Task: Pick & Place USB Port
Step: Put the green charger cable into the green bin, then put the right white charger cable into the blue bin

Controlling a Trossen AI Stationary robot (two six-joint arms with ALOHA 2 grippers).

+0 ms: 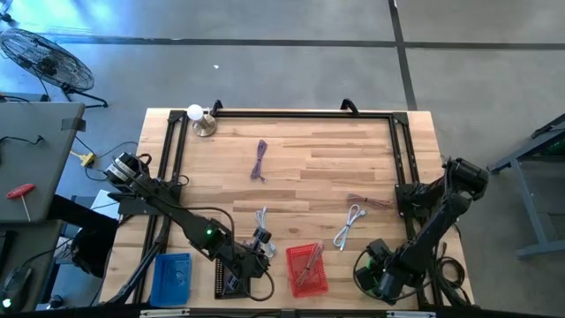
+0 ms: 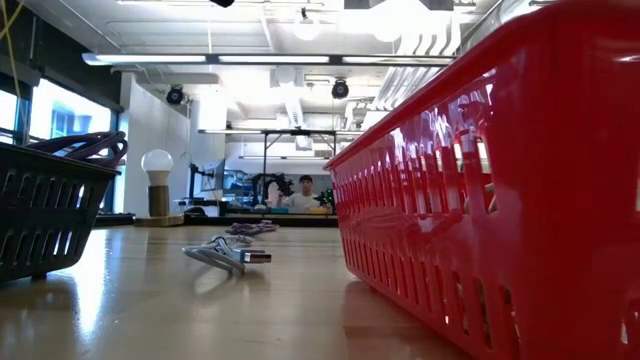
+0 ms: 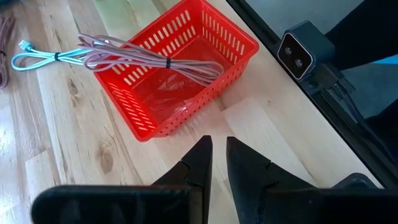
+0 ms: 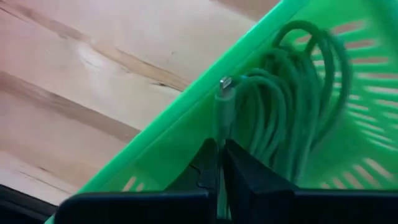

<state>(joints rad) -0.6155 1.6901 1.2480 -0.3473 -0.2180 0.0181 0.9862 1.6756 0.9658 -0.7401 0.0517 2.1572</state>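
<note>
My right claw pinches a cable over the green basket; my left hovers nearly closed, empty.

In the high view my right gripper [image 1: 378,276] sits lower right, fingers clamped on a coiled cable [image 4: 292,106] inside the green basket [image 4: 186,134]. My left gripper [image 1: 262,256], lower centre, hangs beside the red basket [image 1: 306,269], where a grey cable [image 3: 149,59] drapes across. Farther up, a white USB cable [image 1: 350,223] lies on the table [image 1: 309,150].

A coiled pale pink-grey USB cable [image 3: 149,59], tied with a dark band, lies draped across the red basket's [image 3: 236,37] rim.
</note>
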